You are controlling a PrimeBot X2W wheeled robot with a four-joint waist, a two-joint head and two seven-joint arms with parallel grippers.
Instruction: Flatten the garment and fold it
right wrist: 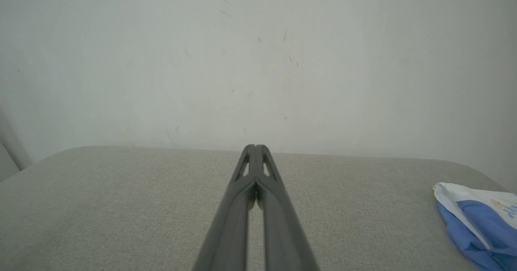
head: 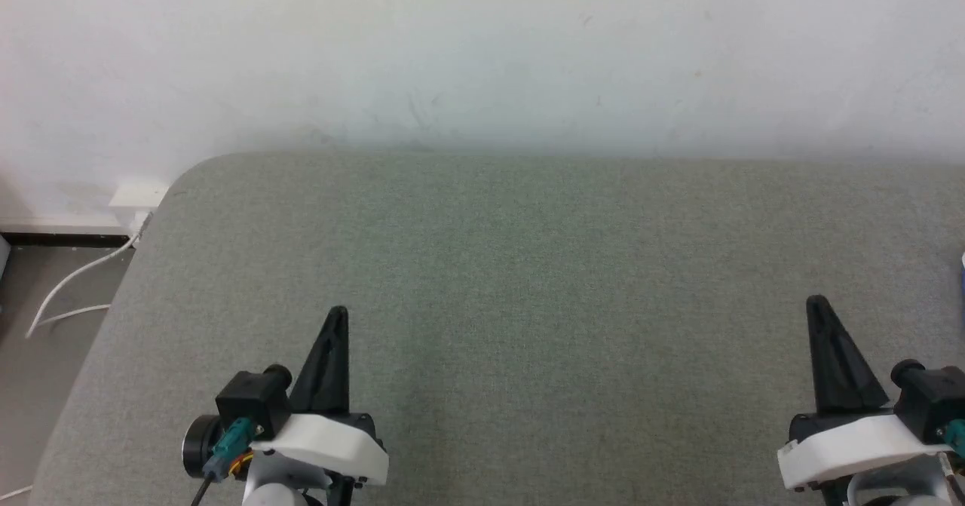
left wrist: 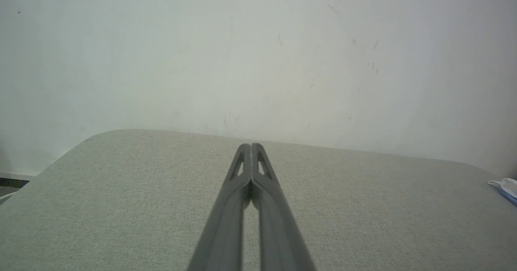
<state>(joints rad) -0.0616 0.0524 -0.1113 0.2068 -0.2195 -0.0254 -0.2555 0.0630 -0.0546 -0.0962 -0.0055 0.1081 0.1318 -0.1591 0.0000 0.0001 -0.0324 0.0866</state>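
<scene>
Two grippers: the left gripper [head: 337, 314] and the right gripper [head: 815, 302] each have two long dark fingers pressed tip to tip, with nothing between them. They hover well above the near part of the work surface, well apart, pointing toward the wall.
Work surface: a grey-green woven-fabric pad [head: 528, 249] with rounded corners.
Garment: a bunched white cotton T-shirt [right wrist: 472, 218] with royal-blue sleeves lies at the pad's far right edge, to the right of the right gripper and apart from it.
Handling: probably light and limp, with no stiffness to push against, and likely to drag and wrinkle on the woven cover.
Where to hold: best at a hem or shoulder edge, one per gripper. The right arm is closest.
Surroundings: a scuffed white wall [head: 482, 53] stands behind, and a thin white cable [head: 83, 311] lies on the floor at left.
Obstructions: plain pad lies between the right gripper and the T-shirt. The jaws must open first.
</scene>
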